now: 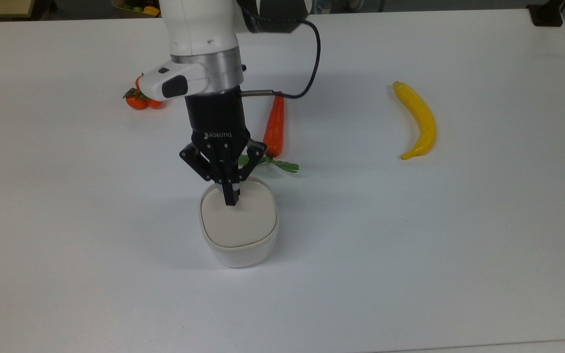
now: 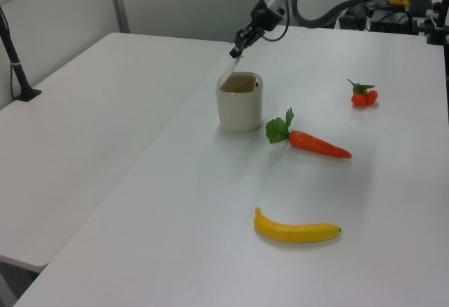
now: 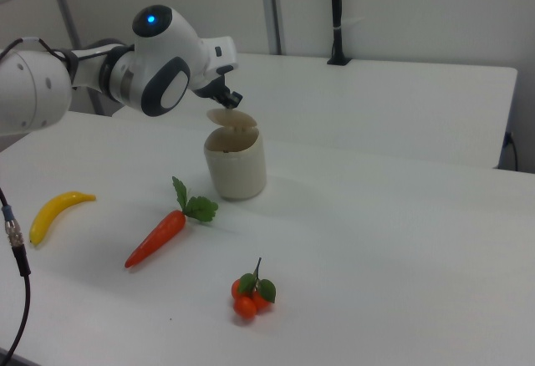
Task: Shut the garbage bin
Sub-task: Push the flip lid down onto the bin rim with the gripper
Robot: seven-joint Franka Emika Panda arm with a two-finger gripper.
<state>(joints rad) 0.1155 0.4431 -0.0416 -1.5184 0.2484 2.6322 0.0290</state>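
Note:
The garbage bin (image 1: 239, 251) is a small white tub near the middle of the table, also visible in the left view (image 2: 239, 109) and the right view (image 3: 236, 168). Its beige lid (image 1: 239, 223) hangs tilted over the opening, hinged on one side and raised on the other (image 3: 234, 118). My gripper (image 1: 231, 199) points down at the lid's raised edge and presses against it, shut on nothing. In the right view the gripper (image 3: 226, 100) sits just above the lid.
An orange carrot (image 1: 274, 128) with green leaves lies just behind the bin in the top view. A cluster of small orange fruit (image 1: 139, 98) sits at the top view's left, and a yellow banana (image 1: 418, 120) at the top view's right. A black cable (image 1: 312, 59) loops off my wrist.

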